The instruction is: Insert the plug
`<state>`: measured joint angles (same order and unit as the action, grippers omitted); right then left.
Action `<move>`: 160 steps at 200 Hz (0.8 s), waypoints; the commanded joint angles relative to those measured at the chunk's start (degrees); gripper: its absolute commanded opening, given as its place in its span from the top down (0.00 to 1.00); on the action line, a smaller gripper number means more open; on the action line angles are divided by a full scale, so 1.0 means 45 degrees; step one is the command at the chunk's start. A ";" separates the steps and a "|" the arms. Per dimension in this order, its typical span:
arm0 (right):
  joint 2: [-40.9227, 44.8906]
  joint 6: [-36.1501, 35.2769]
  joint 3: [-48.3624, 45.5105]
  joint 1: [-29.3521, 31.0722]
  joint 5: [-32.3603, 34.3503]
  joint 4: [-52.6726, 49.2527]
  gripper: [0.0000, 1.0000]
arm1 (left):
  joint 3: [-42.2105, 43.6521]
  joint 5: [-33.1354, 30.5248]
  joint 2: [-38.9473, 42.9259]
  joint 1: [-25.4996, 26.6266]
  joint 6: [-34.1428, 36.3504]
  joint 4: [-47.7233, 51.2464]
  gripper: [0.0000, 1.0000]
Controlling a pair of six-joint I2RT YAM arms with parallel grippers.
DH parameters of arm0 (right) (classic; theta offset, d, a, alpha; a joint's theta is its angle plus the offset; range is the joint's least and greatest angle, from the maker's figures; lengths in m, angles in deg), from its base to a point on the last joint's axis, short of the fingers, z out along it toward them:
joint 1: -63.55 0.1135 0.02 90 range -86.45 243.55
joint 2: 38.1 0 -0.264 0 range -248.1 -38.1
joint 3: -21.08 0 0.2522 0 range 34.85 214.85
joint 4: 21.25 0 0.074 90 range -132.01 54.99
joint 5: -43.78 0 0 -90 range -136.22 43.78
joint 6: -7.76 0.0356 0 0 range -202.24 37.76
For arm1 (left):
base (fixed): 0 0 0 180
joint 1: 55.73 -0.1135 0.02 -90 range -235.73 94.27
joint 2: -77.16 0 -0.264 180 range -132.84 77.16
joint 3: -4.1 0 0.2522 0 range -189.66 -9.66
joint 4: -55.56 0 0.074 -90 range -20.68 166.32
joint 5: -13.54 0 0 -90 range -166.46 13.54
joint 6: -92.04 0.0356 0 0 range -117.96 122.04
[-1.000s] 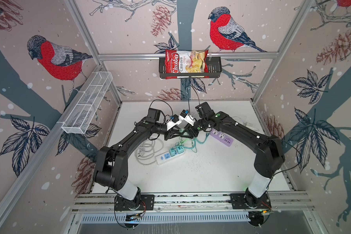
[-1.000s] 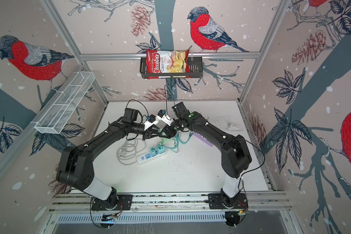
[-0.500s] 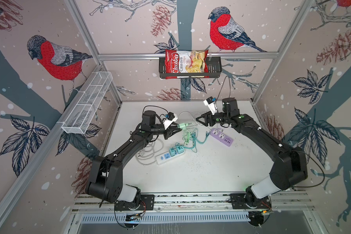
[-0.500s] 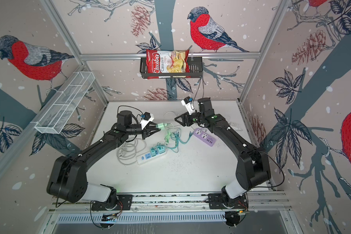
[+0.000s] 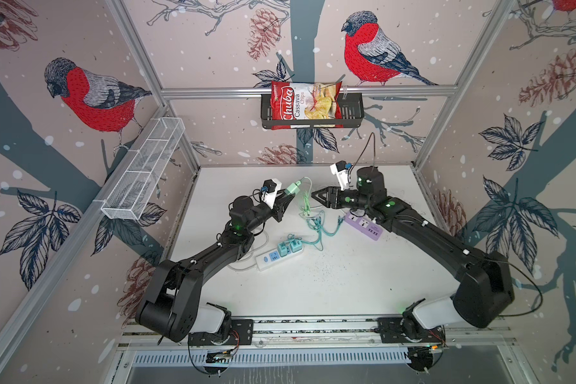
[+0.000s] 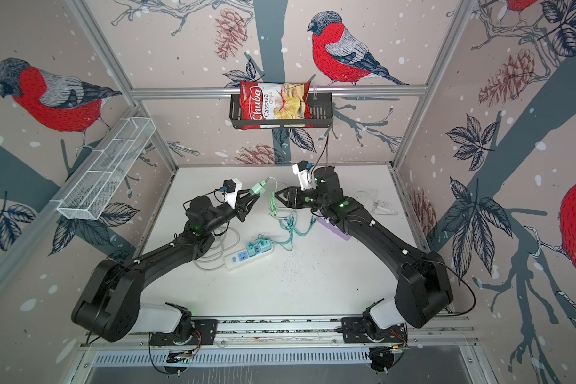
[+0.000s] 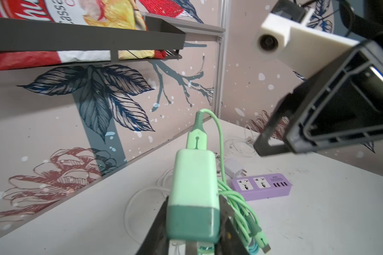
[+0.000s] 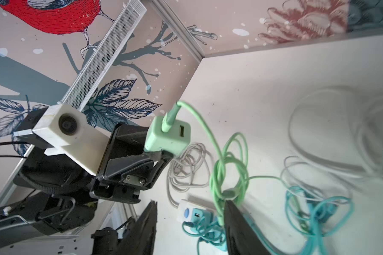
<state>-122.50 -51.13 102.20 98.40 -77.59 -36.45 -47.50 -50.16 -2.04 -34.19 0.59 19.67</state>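
Note:
My left gripper (image 5: 288, 196) (image 7: 192, 220) is shut on the mint-green plug (image 5: 292, 189) (image 7: 194, 187) and holds it in the air over the back of the table, prongs towards the wrist. Its green cable (image 5: 306, 206) (image 8: 228, 165) hangs down in a bundle. My right gripper (image 5: 316, 194) (image 8: 189, 207) faces the plug (image 8: 167, 136) from the right, open and empty, with the cable bundle beside one finger. The purple power strip (image 5: 363, 226) (image 7: 261, 184) lies under the right arm. The white power strip (image 5: 276, 256) (image 8: 186, 212) lies mid-table.
Two teal chargers (image 5: 288, 248) with tangled teal cables (image 5: 320, 229) sit in the white strip. A white cord coil (image 6: 213, 252) lies under the left arm. A black wall basket (image 5: 350, 113) holds a chips bag (image 5: 305, 104). A wire basket (image 5: 143, 169) hangs on the left wall.
The two grippers, close together at mid-table a second ago, have drawn apart. The left one carried the plug up and back. The right one retreated rightwards and its jaws narrowed.

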 commanded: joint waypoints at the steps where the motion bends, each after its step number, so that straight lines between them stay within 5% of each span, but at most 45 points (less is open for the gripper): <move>1: -0.0126 0.1429 -0.0157 0.0320 0.0550 0.1645 0.50 | 0.0319 -0.1670 0.0214 0.0229 -0.0394 -0.2398 1.00; 160: -0.2598 0.3044 0.1312 0.0887 -0.0584 0.4931 0.38 | 0.1125 -0.2438 0.0295 0.0912 -0.0111 -0.3143 1.00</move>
<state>-133.42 -38.63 107.53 102.29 -77.83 -18.68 -42.43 -61.44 -1.21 -30.17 0.35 9.37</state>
